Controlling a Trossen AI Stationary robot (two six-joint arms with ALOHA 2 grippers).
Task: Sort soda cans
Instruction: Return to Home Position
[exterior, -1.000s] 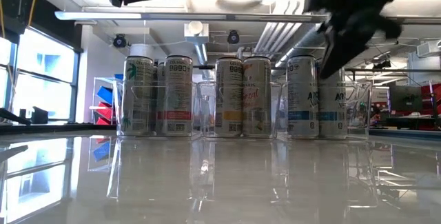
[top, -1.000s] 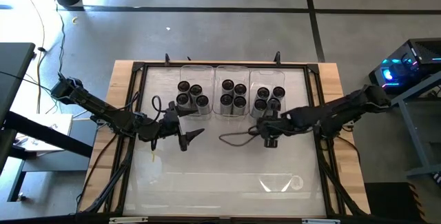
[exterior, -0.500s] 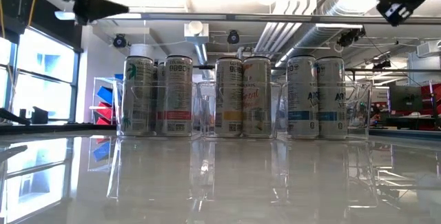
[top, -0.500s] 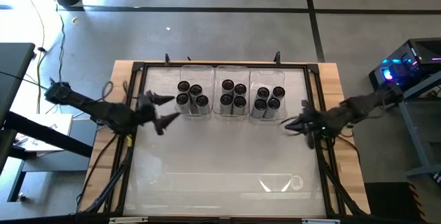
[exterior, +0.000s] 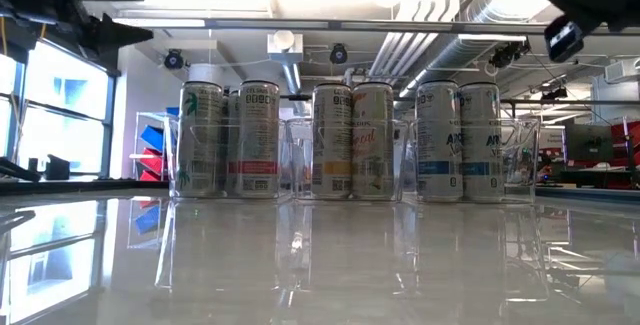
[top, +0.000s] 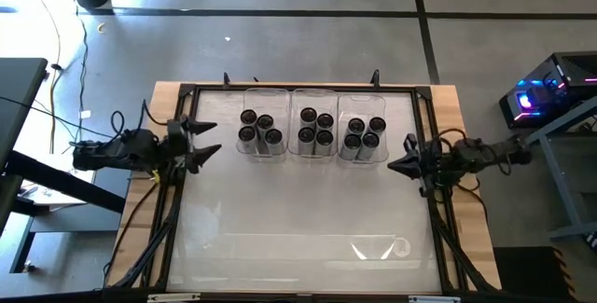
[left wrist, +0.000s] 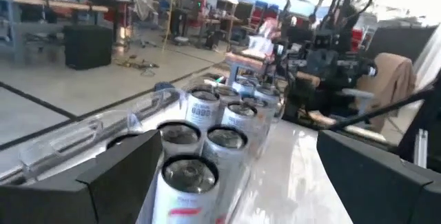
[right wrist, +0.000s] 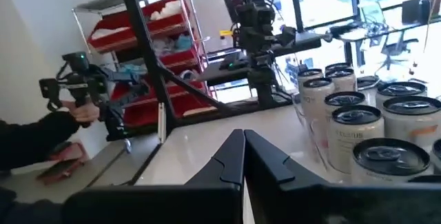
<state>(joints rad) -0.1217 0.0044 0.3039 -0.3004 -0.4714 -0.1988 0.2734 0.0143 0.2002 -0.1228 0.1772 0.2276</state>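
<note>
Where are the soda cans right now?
From above, the soda cans stand in three clear bins at the table's far centre, between the left gripper and right gripper.

Three rear bins (top: 314, 96); soda cans (top: 307, 135) inside

Your glossy white table (top: 298, 210) carries three clear bins (top: 314, 92). They stand side by side along its far edge.
</note>
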